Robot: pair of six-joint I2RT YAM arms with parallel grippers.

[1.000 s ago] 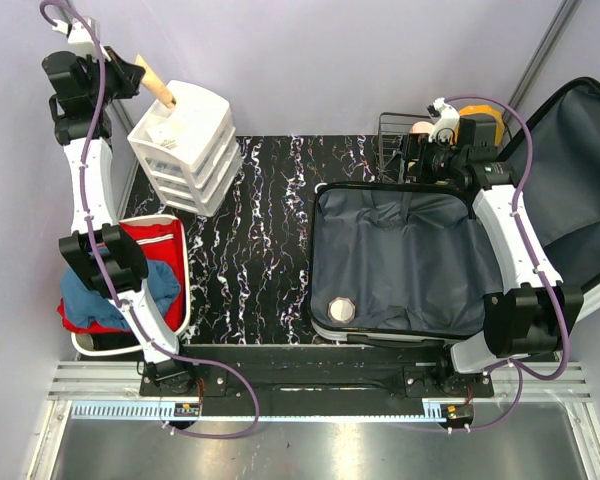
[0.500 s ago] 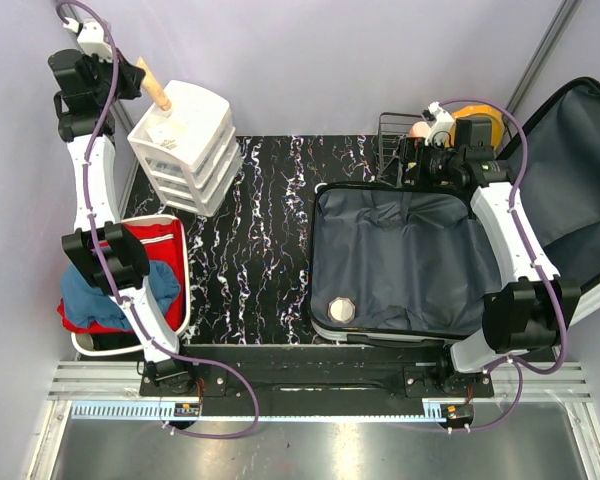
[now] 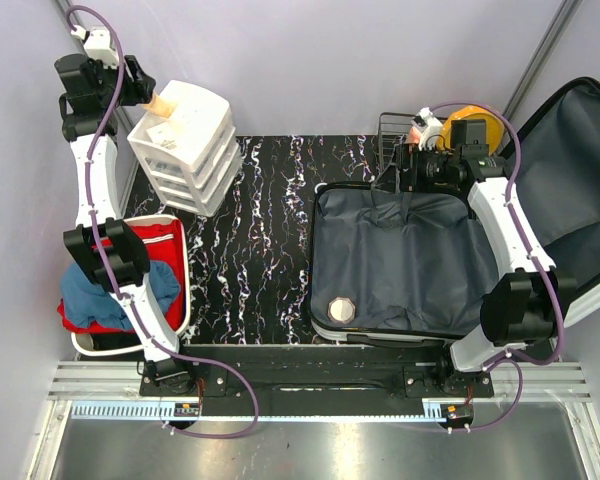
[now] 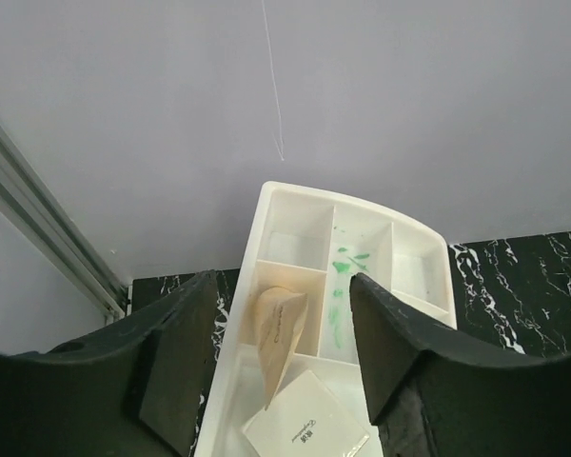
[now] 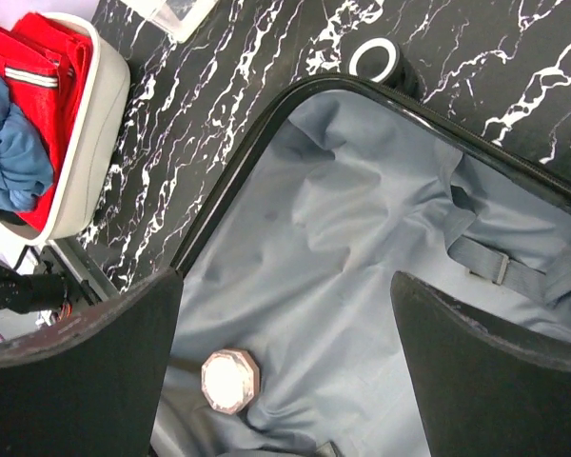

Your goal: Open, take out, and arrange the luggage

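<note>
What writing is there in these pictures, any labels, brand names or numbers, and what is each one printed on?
No text can be quoted; nothing is legible in any view.
On the white card lying on top of the white drawer unit: two short lines of print, too small to read.
On the tan item next to it: a faint line of print, too blurred to read.
On the luggage lining and the octagonal disc: no text showing.

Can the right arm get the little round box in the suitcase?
Probably yes. The suitcase lies open, and the box sits bare on its lining. The right gripper hangs open and empty over that lining, with nothing in between.
</note>
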